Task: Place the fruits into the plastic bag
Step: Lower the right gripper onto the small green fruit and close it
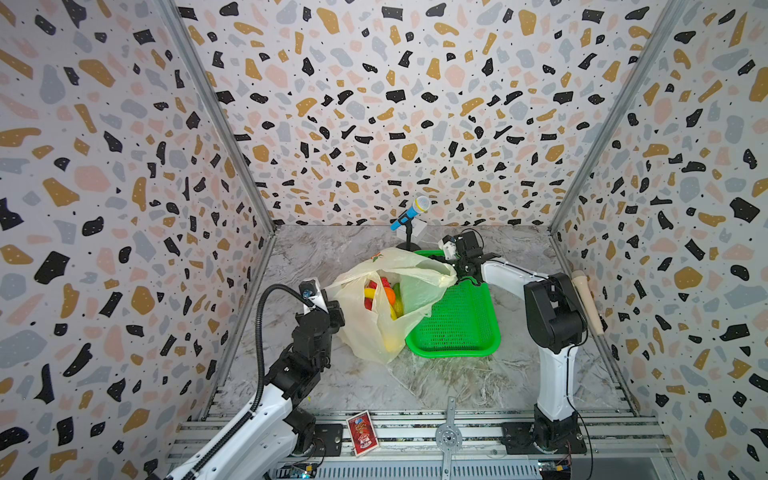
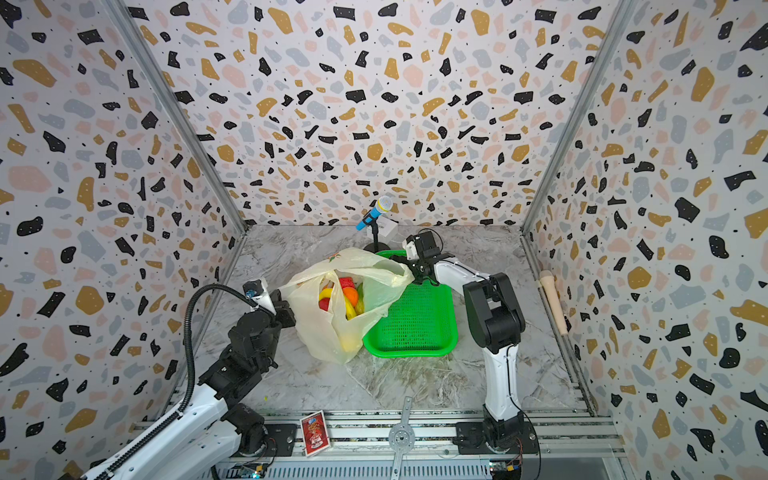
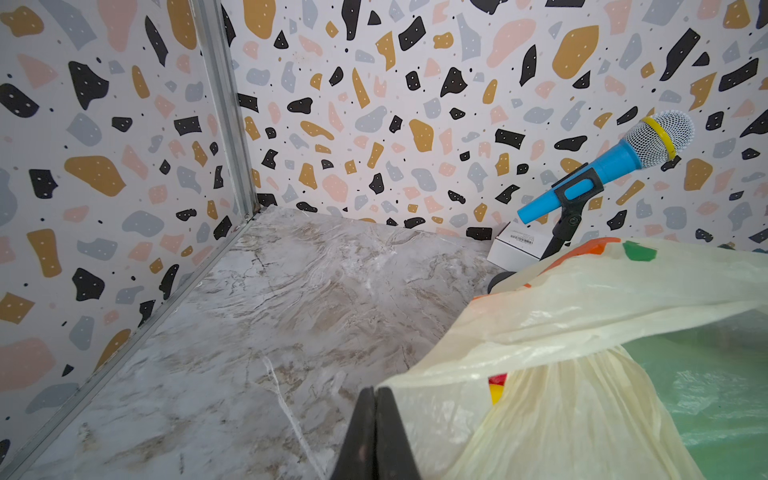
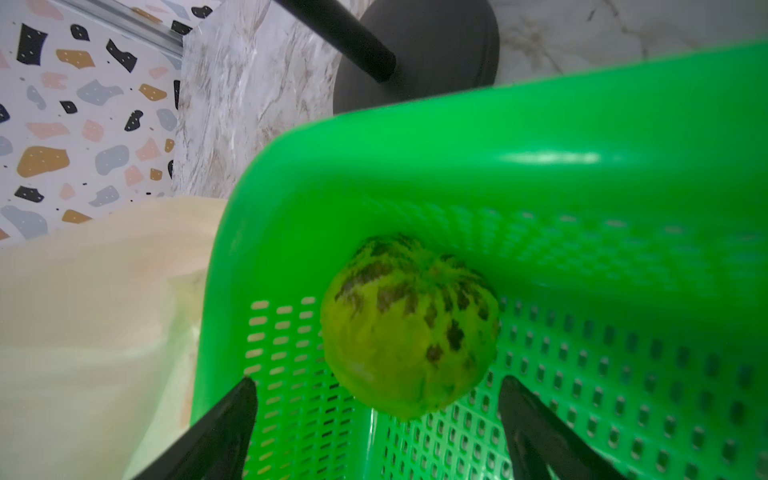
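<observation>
Left end effector (image 3: 374,432) pinches the bag (image 3: 582,316) rim; most fruits (image 1: 386,297) lie inside. Right end effector (image 4: 376,381), wide open, faces the green fruit (image 4: 409,328) in the basket (image 4: 540,166) corner: round, it may squirt away on closing.

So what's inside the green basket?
One mottled green fruit sits in a corner of the green basket; the plastic bag drapes over one side, hiding anything beneath.
</observation>
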### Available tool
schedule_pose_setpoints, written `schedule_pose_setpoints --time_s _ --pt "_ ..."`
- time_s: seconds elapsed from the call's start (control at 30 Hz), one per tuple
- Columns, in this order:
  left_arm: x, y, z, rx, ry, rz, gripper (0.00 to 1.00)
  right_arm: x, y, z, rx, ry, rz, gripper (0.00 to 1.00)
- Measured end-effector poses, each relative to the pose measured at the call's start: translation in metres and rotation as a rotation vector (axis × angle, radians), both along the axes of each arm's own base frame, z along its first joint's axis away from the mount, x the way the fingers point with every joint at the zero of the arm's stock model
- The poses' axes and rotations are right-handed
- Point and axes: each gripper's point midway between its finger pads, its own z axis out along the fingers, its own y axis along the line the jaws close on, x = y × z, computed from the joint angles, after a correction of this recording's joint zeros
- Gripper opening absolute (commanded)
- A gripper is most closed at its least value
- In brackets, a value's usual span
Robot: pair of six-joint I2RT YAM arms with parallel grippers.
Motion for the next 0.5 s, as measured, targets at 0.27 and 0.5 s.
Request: schedule_pose_setpoints --time_s 0.27,0.5 --pt "0.000 0.000 0.001 0.003 -0.002 -0.001 0.00 0.019 0.006 -0.024 -0.029 0.015 -0.022 0.79" --pt "-0.001 0.001 0.003 0.000 -0.010 -0.001 0.00 0.022 0.010 -0.026 -0.068 -0.004 -0.031 0.37"
